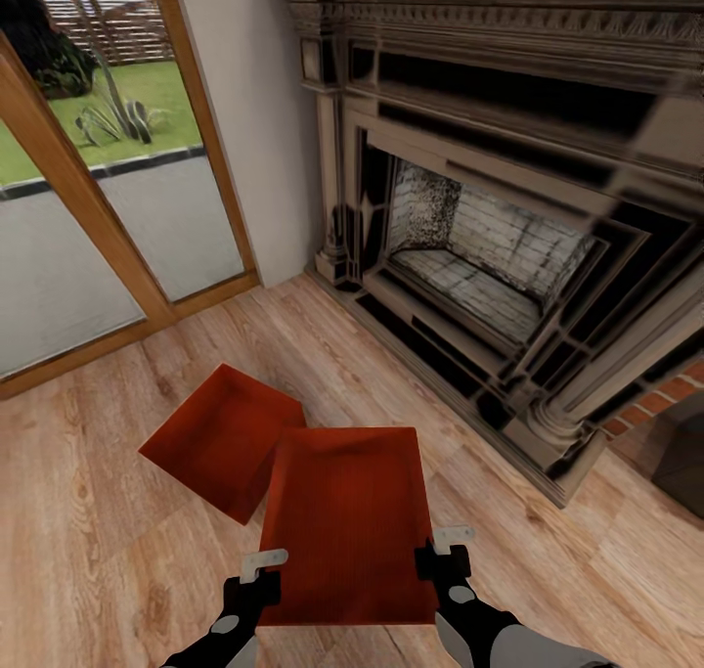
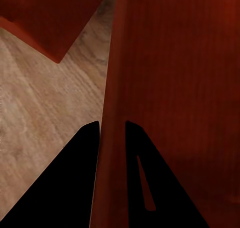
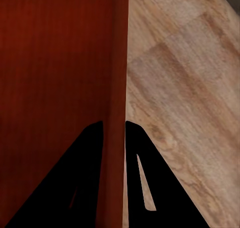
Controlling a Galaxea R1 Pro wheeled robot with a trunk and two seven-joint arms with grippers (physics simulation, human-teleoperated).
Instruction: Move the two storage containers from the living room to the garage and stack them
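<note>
Two red-orange storage containers are in the living room, one on the light wood plank floor and one held up off it. The nearer container (image 1: 352, 521) is right in front of me. My left gripper (image 1: 262, 562) is shut on its left wall (image 2: 114, 87), one finger inside and one outside. On the opposite side, my right gripper (image 1: 442, 543) is shut on the right wall (image 3: 118, 77). The second container (image 1: 220, 438) lies just behind and to the left, its corner tucked against the held one, and also shows in the left wrist view (image 2: 50, 17).
A dark ornate fireplace (image 1: 489, 257) with red brick (image 1: 675, 394) beside it stands ahead and to the right. Wood-framed glass doors (image 1: 98, 208) fill the left. A dark object (image 1: 684, 453) sits at the right edge. Plank floor (image 1: 88, 512) lies open to the left.
</note>
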